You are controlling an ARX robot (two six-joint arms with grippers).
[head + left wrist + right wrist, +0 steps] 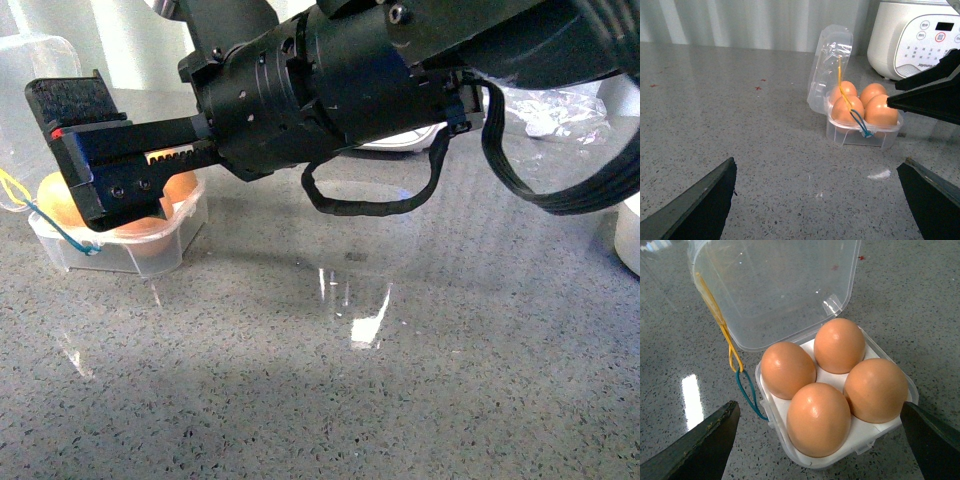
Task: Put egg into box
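Each of the four cells of the open-lidded box (867,435) holds an egg (819,417), the right gripper (85,150) hovering just above the box with jaws apart and empty, the left gripper (816,165) likewise spread, well back from the box.

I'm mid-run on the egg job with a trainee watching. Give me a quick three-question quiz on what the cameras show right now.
1. True or false: the lid of the box is shut.
2. How many eggs sit in the box's cells?
3. The right tool is: A) clamped on an egg; B) open above the box, holding nothing; C) out of every view.
Key: 1 false, the lid stands open. 2 four, every cell is filled. 3 B.
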